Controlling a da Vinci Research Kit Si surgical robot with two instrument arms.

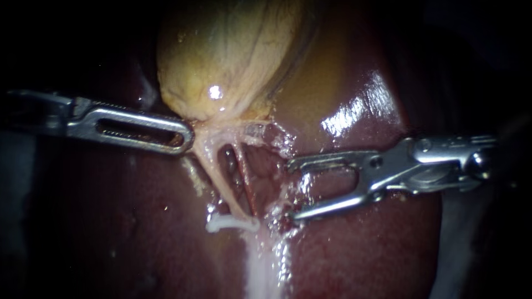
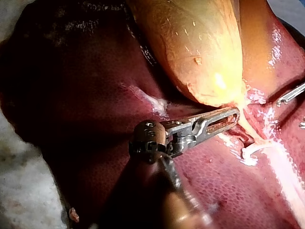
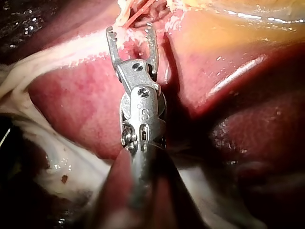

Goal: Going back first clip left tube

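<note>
The endoscope view is showing both tubes running down from the gallbladder (image 1: 227, 55): the pale left tube (image 1: 219, 177) and, just beside it, a thin reddish right tube (image 1: 247, 185). A white clip (image 1: 230, 223) is sitting across the lower end of the left tube, on the liver (image 1: 360, 249). The right wrist view is missing the clip and is catching the reddish strand and a pale one beside it ahead of its own jaws.

The left instrument (image 1: 188, 138) is reaching in level from the left. Its slotted jaws are lying together, pinching pale tissue at the gallbladder's neck, well above the clip.

The right instrument (image 1: 292, 189) is lying nearly level from the right. Its jaws are spread wide and holding nothing, and they are pointing at the tubes while standing just clear of them.
</note>
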